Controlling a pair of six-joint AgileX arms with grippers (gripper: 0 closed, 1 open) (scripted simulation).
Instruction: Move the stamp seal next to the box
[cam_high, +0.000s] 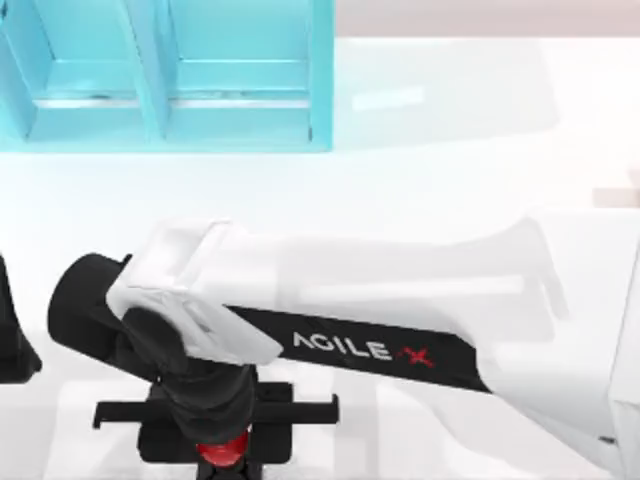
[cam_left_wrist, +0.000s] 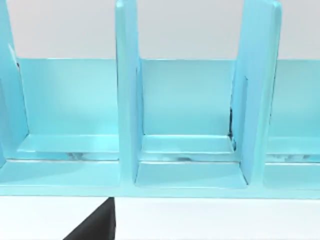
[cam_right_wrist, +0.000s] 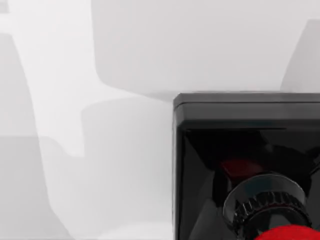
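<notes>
Reaching across from the right, your right gripper (cam_high: 222, 440) sat over the seal (cam_high: 222, 452) at the table's (cam_high: 450, 170) near-left edge; grip state unclear, so you needed to centre first.

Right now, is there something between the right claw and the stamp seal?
No, nothing visible. The right claw is directly over the stamp seal at the table's near edge, left of centre; the seal's red knob shows just below it.

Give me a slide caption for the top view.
Right arm reaches across the white table, claw over the red-knobbed stamp seal, blue box beyond.
</notes>
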